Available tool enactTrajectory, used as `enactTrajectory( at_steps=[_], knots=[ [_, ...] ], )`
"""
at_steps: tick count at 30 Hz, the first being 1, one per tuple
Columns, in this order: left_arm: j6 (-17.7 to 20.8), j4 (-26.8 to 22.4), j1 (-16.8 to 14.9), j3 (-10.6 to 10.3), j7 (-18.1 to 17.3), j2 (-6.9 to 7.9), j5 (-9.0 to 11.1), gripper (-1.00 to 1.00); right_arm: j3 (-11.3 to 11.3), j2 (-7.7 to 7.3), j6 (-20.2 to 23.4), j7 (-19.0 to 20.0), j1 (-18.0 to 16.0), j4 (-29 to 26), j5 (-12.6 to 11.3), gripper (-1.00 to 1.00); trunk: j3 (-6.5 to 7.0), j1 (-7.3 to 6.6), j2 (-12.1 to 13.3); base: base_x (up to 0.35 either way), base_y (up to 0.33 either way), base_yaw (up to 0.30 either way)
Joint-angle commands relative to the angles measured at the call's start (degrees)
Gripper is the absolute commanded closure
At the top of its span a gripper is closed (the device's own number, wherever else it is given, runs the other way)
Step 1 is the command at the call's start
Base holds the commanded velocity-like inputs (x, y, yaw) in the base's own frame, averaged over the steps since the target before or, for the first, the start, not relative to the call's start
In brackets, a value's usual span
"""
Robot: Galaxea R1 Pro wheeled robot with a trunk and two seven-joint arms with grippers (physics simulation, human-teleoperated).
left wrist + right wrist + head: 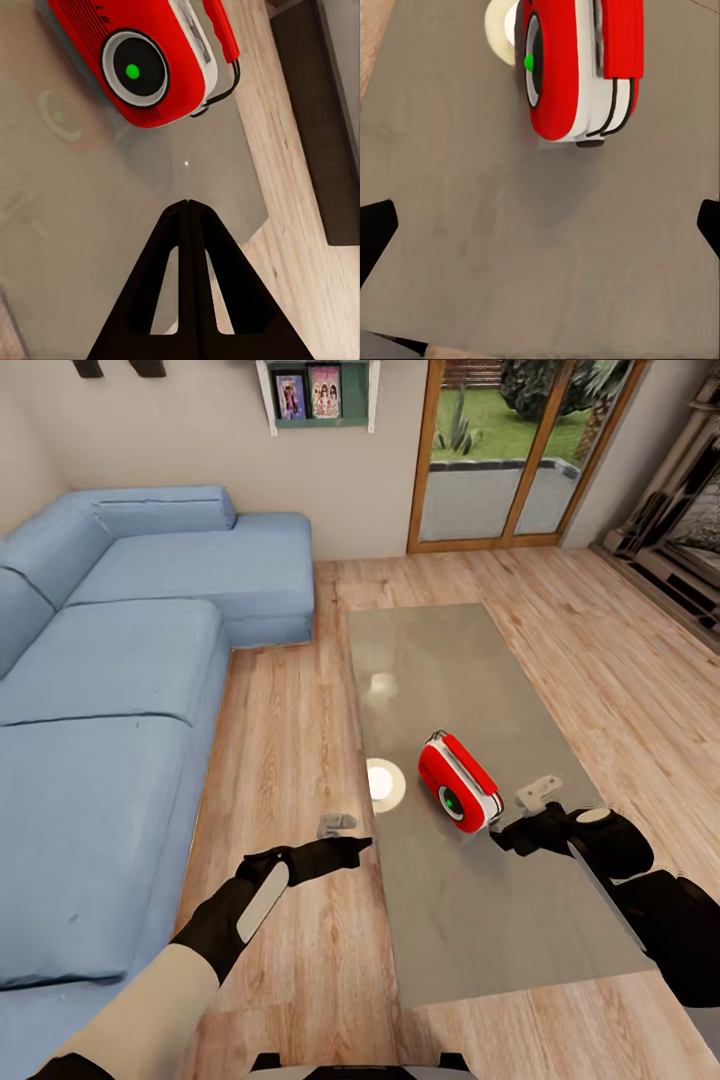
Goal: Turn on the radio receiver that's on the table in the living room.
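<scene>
Right jaws spread — radio receiver [577, 67] just ahead

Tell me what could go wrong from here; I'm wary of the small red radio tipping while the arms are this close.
1. The glossy red rounded radio receiver rests unclamped on the smooth grey table; a push on its dark dial may slide it rather than switch it.
2. The open right gripper sits just beside its near end and could nudge it.
3. The shut left gripper hovers near the table's edge and may clip it.
</scene>
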Motion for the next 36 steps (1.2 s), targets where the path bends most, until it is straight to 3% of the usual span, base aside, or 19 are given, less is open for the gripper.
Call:
enactTrajectory(
  at_steps=[1,10,14,36],
  knots=[
    [0.00,0.37,-0.01,0.00,0.00,0.12,0.02,1.00,0.00,-0.01,0.00,-0.09,0.49,0.00,0.02,-1.00,0.09,0.00,0.00,0.000,0.000,0.000],
    [-0.79,8.15,-0.01,-0.02,-0.01,0.32,-0.32,1.00,-0.08,-1.16,0.00,-0.45,4.78,0.00,0.02,-1.00,0.91,0.00,0.00,0.000,0.000,0.000],
    [-4.99,12.58,-0.01,-0.01,-0.23,0.32,-0.51,1.00,-0.09,-1.63,0.00,-0.42,5.08,0.00,0.02,-1.00,1.27,0.00,0.00,0.000,0.000,0.000],
    [-5.84,13.38,-0.02,-0.01,-0.30,0.31,-0.73,1.00,-0.18,-1.87,0.00,-0.45,6.38,0.00,-0.60,-1.00,3.25,0.00,0.00,0.000,0.000,0.000]
  ],
)
